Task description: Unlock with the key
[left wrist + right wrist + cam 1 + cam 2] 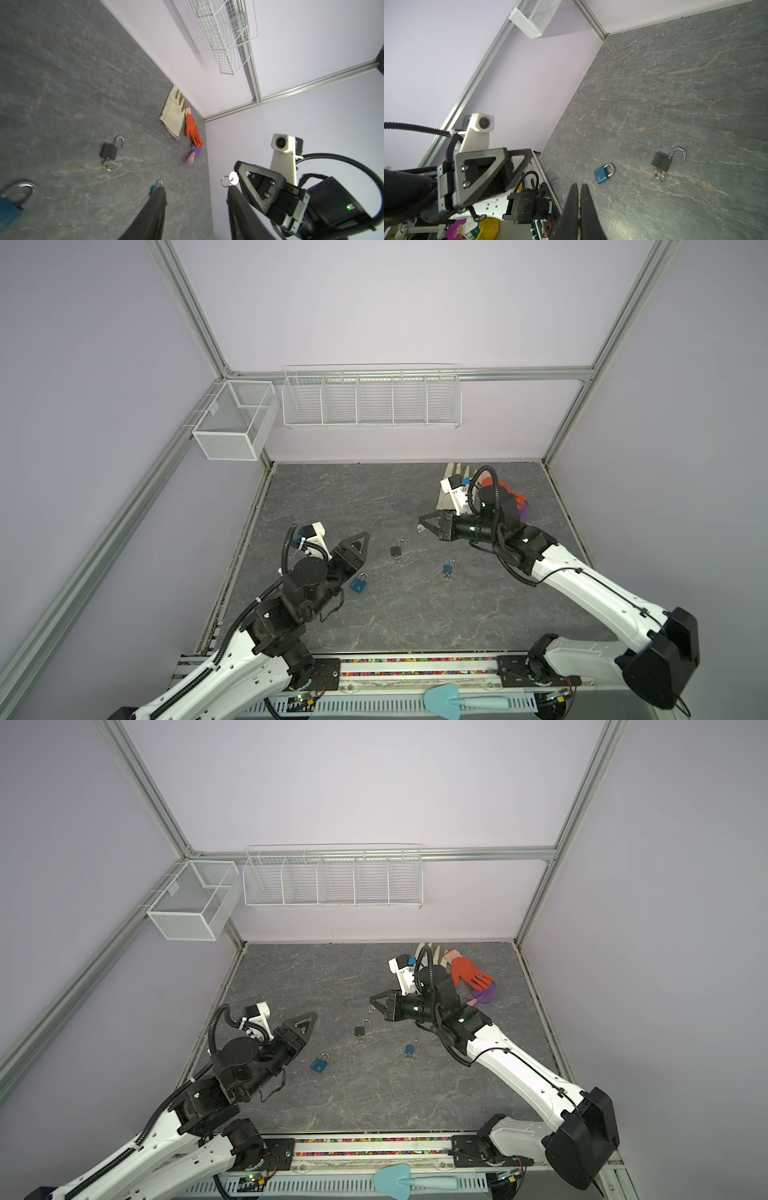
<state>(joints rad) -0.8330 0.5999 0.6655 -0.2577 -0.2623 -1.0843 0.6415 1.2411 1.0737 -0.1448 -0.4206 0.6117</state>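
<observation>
Left of the surface's middle, toward its near edge, I see the blue-bodied padlock with a steel shackle (359, 583) lying flat. Its shackle is closed and its long axis runs near-to-far, shackle end farthest. My left gripper (361, 541) hangs close by, jaws parted and empty. My right gripper (424, 522) pinches the small silver key with its ring (420, 527), head poking toward the left edge.

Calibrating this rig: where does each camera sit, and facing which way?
Top views: stereo head above the front, looking down at table and back wall; left arm and right arm show.
Left wrist: on left arm, facing the right gripper and gloves; own fingers show.
Right wrist: on right arm, facing the left gripper; own shut fingers show.
Shared: both wrist views show the black padlock.
</observation>
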